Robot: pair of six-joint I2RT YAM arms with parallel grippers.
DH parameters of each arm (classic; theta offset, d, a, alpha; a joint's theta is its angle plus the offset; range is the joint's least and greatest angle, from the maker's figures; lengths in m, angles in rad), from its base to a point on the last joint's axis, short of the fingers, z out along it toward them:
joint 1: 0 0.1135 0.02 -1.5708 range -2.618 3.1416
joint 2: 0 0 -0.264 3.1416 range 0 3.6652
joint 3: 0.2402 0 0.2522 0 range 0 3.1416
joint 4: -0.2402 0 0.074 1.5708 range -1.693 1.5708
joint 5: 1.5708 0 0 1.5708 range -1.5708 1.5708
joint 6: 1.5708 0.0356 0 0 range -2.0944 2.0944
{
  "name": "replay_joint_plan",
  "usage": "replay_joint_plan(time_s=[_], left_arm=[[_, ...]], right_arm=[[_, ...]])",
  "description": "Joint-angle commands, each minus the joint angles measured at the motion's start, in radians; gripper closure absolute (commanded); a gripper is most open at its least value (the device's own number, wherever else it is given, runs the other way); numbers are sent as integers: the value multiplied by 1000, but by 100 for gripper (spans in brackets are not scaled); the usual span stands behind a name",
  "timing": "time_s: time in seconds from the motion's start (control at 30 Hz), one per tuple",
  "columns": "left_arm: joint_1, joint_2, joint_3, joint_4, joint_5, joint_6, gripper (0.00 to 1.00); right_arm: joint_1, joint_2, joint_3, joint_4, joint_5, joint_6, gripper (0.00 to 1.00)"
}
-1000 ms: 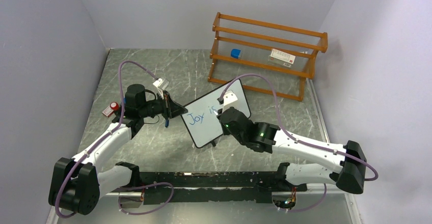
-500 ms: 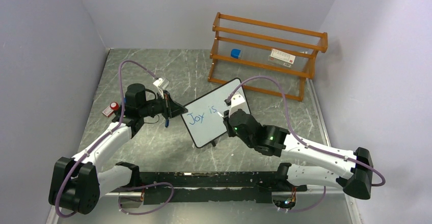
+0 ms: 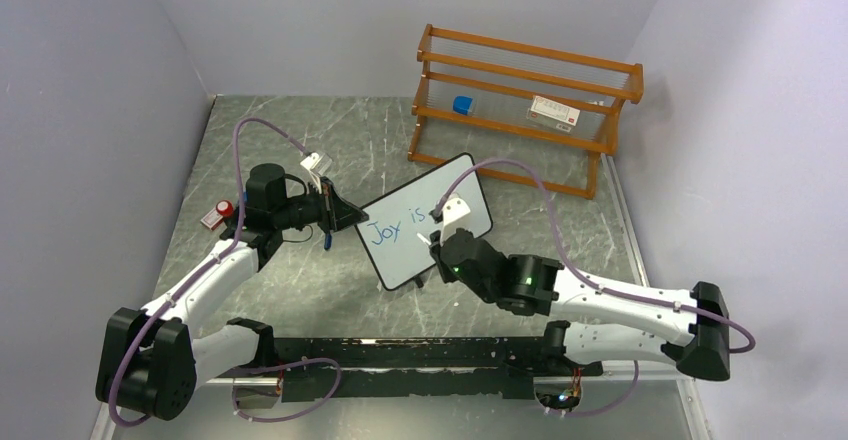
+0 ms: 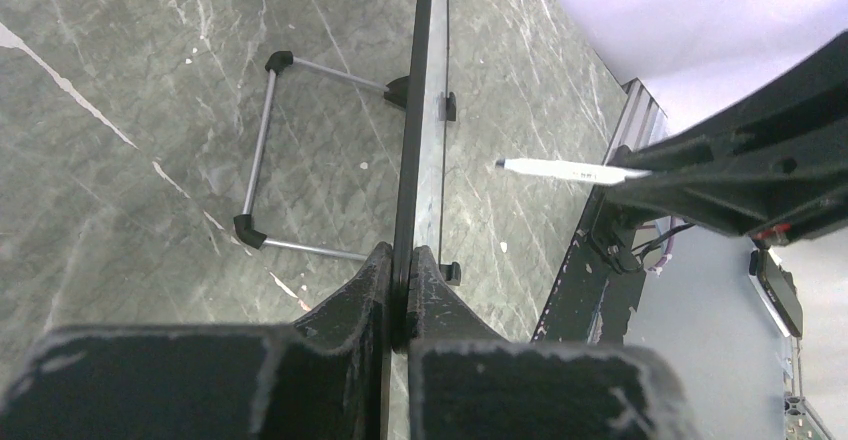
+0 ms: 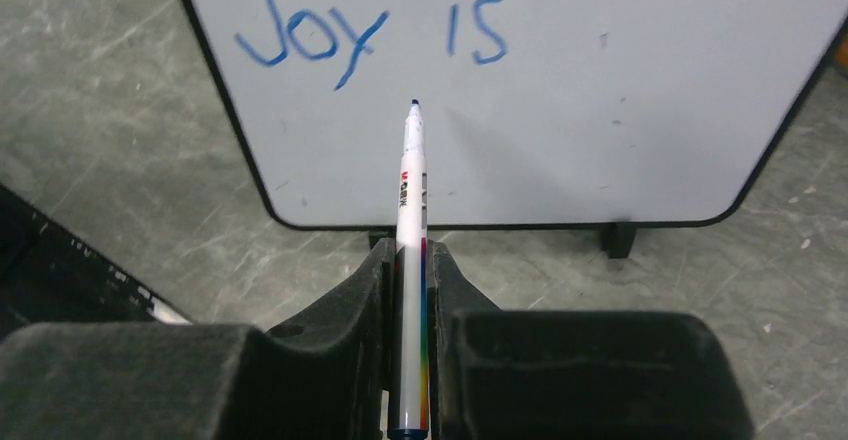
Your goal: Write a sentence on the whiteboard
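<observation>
The whiteboard (image 3: pixel 425 222) stands tilted on the table, black-framed, with blue words "Joy is" (image 3: pixel 398 228) on it; these also show in the right wrist view (image 5: pixel 370 32). My left gripper (image 3: pixel 345 217) is shut on the board's left edge; in the left wrist view (image 4: pixel 402 275) the board's frame (image 4: pixel 415 110) sits edge-on between the fingers. My right gripper (image 3: pixel 440 255) is shut on a white marker (image 5: pixel 410 250), its blue tip (image 5: pixel 414 106) pointing at the bare board just below the words and to the left of "is".
An orange wooden rack (image 3: pixel 525 100) stands at the back right, holding a blue item (image 3: pixel 462 105) and a white box (image 3: pixel 554 110). A small red and white object (image 3: pixel 218 212) lies at the left. A black rail (image 3: pixel 400 355) runs along the near edge.
My right arm has drawn back and down, moving the marker from beside the word "is" to below the written words. The left gripper and board have stayed put.
</observation>
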Motion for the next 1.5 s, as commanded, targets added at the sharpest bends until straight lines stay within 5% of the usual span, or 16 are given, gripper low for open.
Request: replay_joint_plan(time_s=[0.0, 0.6, 1.47], left_arm=[[20, 26, -5, -64, -108, 62, 95], [20, 20, -10, -62, -106, 57, 95], [20, 30, -8, -53, -94, 52, 95]], right_arm=[[78, 35, -8, -26, 57, 37, 100], [207, 209, 45, 42, 154, 94, 100], [219, 275, 77, 100, 201, 89, 100]])
